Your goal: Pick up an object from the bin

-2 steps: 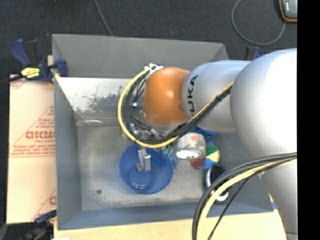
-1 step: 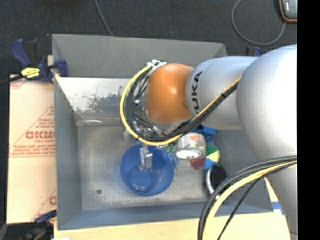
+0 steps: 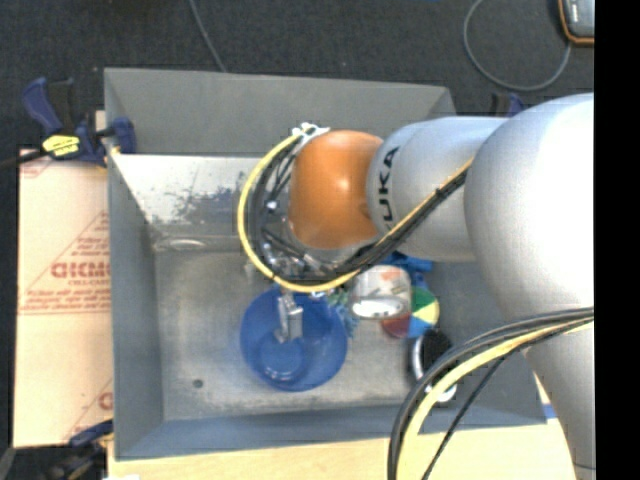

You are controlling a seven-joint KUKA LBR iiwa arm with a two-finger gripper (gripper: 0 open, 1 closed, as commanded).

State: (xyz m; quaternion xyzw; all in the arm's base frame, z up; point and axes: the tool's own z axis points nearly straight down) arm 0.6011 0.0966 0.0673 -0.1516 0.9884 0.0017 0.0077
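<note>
A blue round dish-like thing lies on the bin floor near the front middle. My gripper hangs straight above it, its metal finger reaching down over the dish's centre. Just to the right sit a clear-and-white roll or cup and a ball in yellow, green and red segments.
A blue thing peeks out behind the roll, and a black round thing lies at the front right under the arm's cables. The arm and its orange cover hide the bin's middle and right. The bin's left half shows bare floor.
</note>
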